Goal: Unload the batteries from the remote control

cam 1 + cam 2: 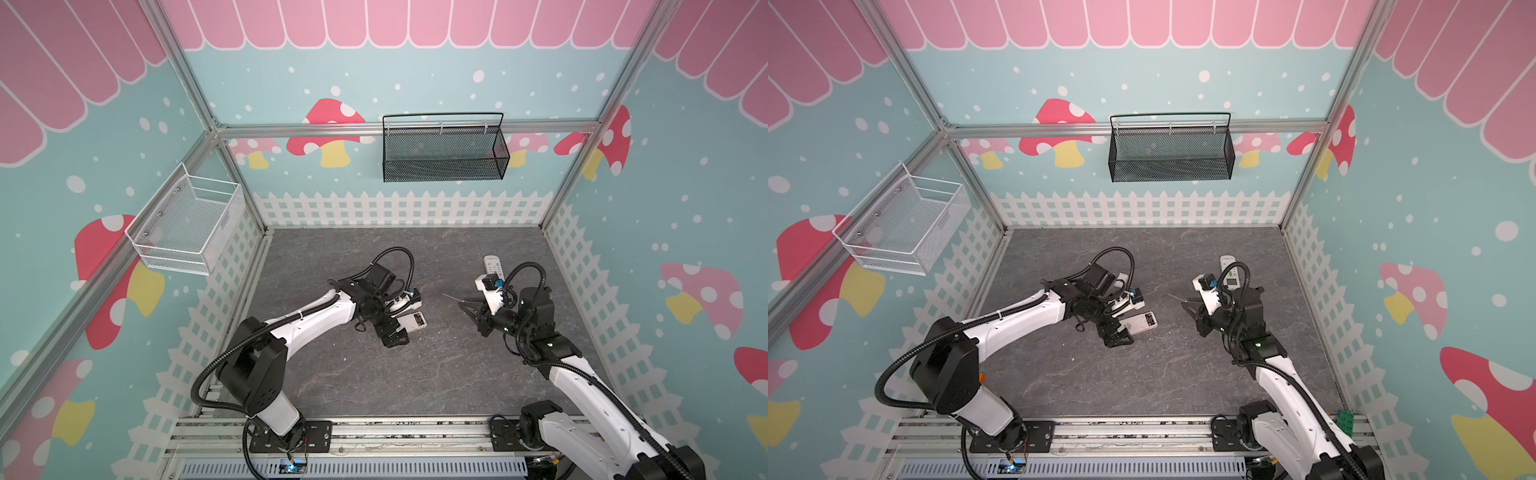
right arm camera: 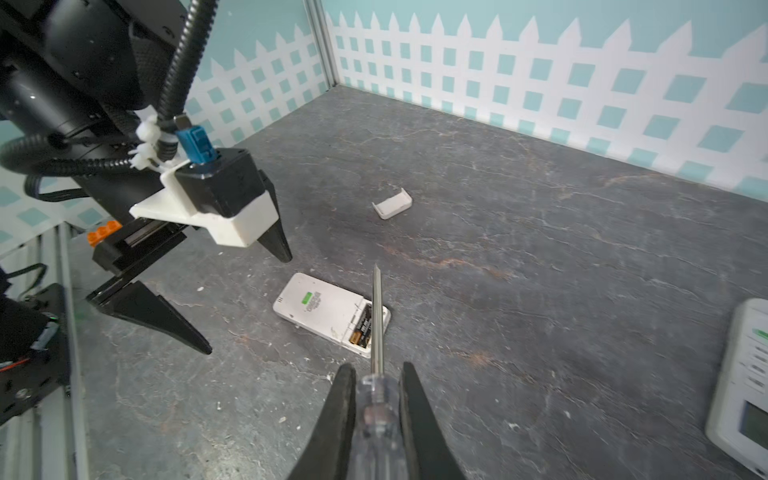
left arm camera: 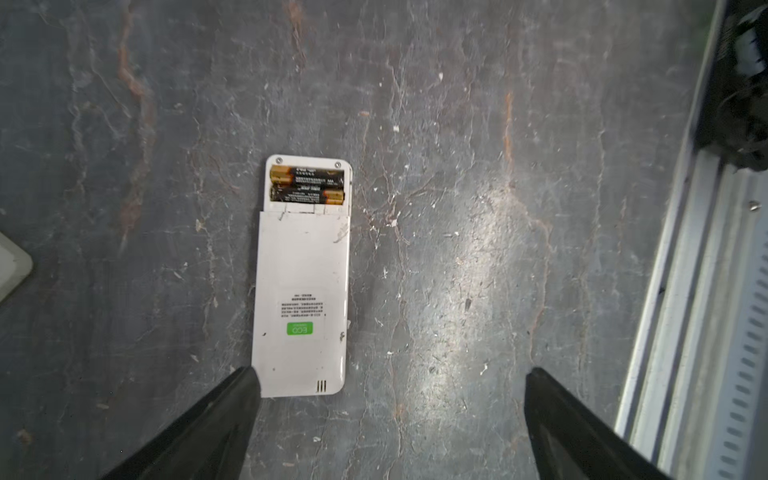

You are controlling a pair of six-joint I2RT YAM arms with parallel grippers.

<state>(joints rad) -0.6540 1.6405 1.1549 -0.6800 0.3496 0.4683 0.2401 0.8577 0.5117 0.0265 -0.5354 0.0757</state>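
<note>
Because your left claw (image 3: pixel 390 374) is spread wide and pinching nothing, with one finger (image 3: pixel 220 415) by a corner of the remote (image 3: pixel 301 299) (touching or just above, I cannot tell), that remote lies loose and face down near the middle of the table (image 3: pixel 457 249). Pry at it like this and it will likely skid or tip up rather than give up the batteries (image 3: pixel 307 185), so pin it first. Further right, your right claw (image 2: pixel 378 368) is pressed together on the clear handle of the screwdriver (image 2: pixel 377 316), whose tip points toward the remote but, in both top views, stops short of it. That smooth round handle could twist in the grip once the tip meets resistance. A slip could gouge the casing or flick a battery out across the table. As for containers, the white wire basket (image 1: pixel 187 226) on the left wall shows nothing inside. The remote's open battery bay holds both batteries, side by side with their gold ends opposite. The black mesh basket (image 1: pixel 444 156) on the back wall looks bare too, though its mesh hides part of its floor. The loose battery cover (image 2: pixel 392 203) lies apart from the remote, and a second remote (image 2: pixel 744 382) sits at the far right.
</note>
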